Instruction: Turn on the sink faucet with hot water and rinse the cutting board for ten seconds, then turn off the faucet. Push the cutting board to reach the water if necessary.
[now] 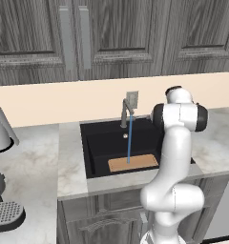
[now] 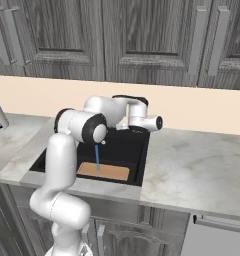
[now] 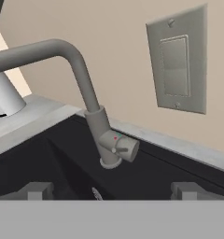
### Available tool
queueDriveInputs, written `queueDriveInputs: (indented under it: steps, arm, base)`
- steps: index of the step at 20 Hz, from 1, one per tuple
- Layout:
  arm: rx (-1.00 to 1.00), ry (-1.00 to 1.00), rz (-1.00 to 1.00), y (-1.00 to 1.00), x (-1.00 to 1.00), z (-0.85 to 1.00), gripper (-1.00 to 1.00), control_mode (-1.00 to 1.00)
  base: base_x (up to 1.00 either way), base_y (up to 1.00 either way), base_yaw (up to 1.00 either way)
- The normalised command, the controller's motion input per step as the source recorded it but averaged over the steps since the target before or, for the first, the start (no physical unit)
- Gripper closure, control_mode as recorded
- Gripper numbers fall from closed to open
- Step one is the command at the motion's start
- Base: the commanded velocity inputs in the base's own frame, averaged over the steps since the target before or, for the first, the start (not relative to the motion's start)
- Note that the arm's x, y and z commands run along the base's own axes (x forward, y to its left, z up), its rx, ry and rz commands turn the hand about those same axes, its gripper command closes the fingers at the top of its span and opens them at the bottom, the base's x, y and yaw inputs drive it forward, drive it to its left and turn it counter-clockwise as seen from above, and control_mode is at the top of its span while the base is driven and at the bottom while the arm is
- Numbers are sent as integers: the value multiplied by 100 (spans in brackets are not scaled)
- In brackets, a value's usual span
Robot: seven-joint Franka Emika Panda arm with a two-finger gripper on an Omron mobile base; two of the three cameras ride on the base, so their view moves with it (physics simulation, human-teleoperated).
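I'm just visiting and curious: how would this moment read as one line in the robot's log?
faucet: on | water: landing on cutting board | board: flat in sink | gripper: open, facing faucet handle

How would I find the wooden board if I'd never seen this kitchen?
Look for the black sink sunk into the pale marble counter below the dark cabinets. Flat on its bottom, near the front edge, lies the cutting board. It is the one light tan thing in the basin, and the thin blue water lands on it.
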Motion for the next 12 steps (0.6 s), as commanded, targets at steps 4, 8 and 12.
queueDriveInputs:
  steps: [4, 8, 12]
  arm:
    - [-2, 0, 0, 20, 14, -1, -100, -100]
    - [-1, 0, 0, 14, 10, 0, -100, -100]
    - [0, 0, 0, 1, 3, 0, -100, -100]
  base:
    - [0, 0, 0]
    - [0, 0, 0]
    - [0, 0, 0]
